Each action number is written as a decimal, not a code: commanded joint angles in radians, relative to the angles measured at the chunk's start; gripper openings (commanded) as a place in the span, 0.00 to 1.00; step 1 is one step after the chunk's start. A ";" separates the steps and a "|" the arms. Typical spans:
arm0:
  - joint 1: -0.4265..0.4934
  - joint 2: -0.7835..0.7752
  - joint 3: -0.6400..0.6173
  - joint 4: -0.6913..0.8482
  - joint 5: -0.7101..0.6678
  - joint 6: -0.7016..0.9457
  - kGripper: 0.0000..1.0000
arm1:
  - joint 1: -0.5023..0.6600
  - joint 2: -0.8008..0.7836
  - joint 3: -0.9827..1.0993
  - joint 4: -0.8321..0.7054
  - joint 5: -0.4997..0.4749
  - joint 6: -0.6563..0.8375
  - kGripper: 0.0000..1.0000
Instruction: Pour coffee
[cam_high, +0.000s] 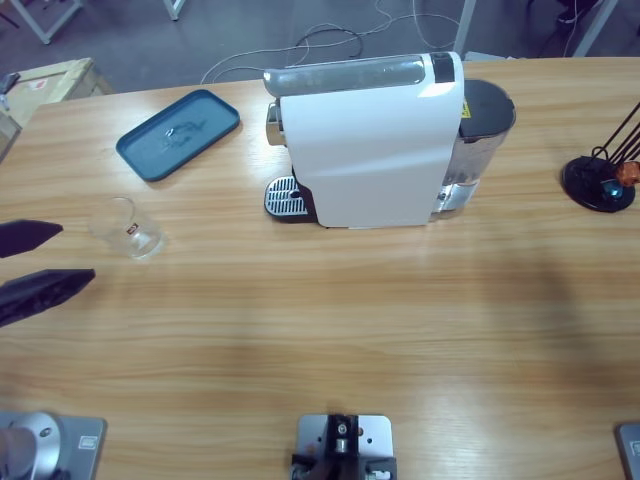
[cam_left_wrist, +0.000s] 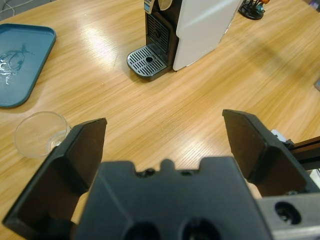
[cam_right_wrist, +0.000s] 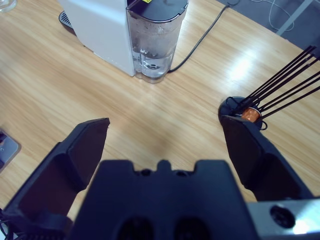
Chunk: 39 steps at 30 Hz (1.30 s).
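Both end effectors gape wide and hold nothing, the left end effector with the glass just beside its left jaw on the table, well short of the coffee machine ahead, the right end effector idle, so pouring seems not yet begun.

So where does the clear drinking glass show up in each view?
High view: clear drinking glass at left, below the blue tray.
Left wrist view: lower left, beside the left hand's jaw.
Right wrist view: only a sliver, top-left corner.
Shared landmark: white coffee machine.
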 joint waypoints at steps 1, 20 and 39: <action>-0.013 0.021 0.050 -0.029 -0.002 -0.012 1.00 | 0.008 0.019 0.018 -0.005 -0.009 -0.002 1.00; 0.270 0.519 -0.424 0.078 -0.352 -0.366 1.00 | 0.008 0.014 0.020 -0.006 -0.009 -0.002 1.00; 0.275 1.069 -0.752 -0.039 -0.723 -0.583 0.49 | 0.008 -0.007 0.025 -0.008 -0.013 0.001 1.00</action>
